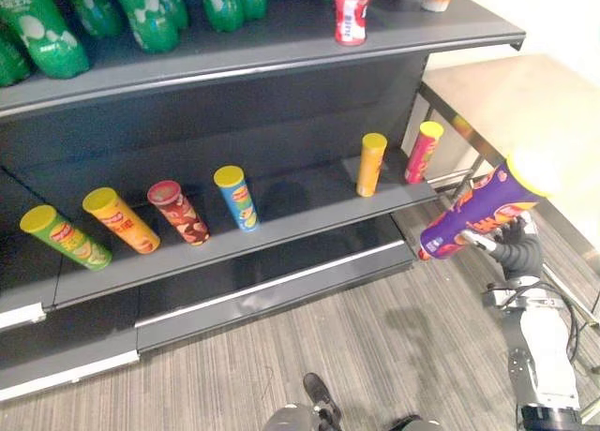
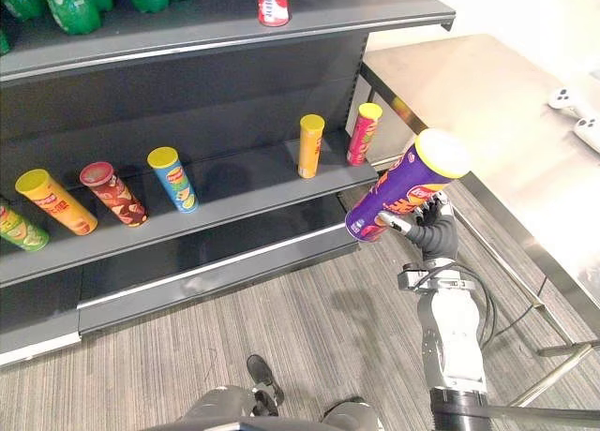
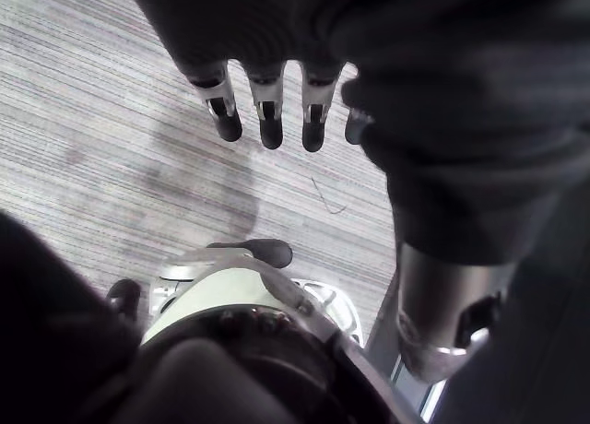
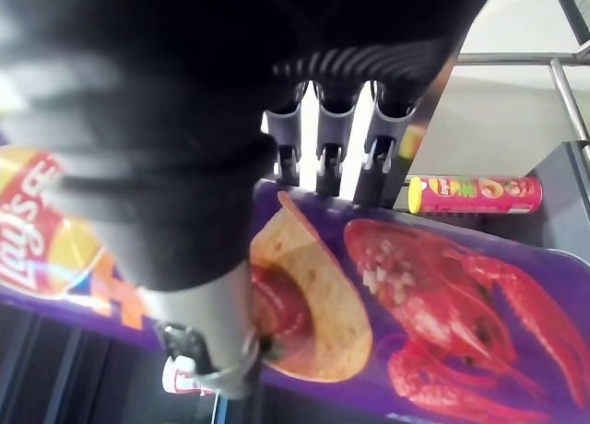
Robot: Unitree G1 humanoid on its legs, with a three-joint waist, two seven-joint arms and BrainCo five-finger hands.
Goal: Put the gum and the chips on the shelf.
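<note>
Big dark grey metal shelf unit takes up most of the head views, with a brushed steel table off its right end. The top board has a bunch of green plastic bottles plus one red-and-white bottle. The purple chips tube with a yellow lid isn't on the shelf yet. It's up in the air between the middle board's right end and the table, tilted with its lid up, and the right hand has its fingers wrapped round it. Standing on the middle board are smaller tubes: green, orange, red-brown, blue, yellow-orange and pink. The left hand hangs over the striped carpet with its fingers straight, holding nothing.
</note>
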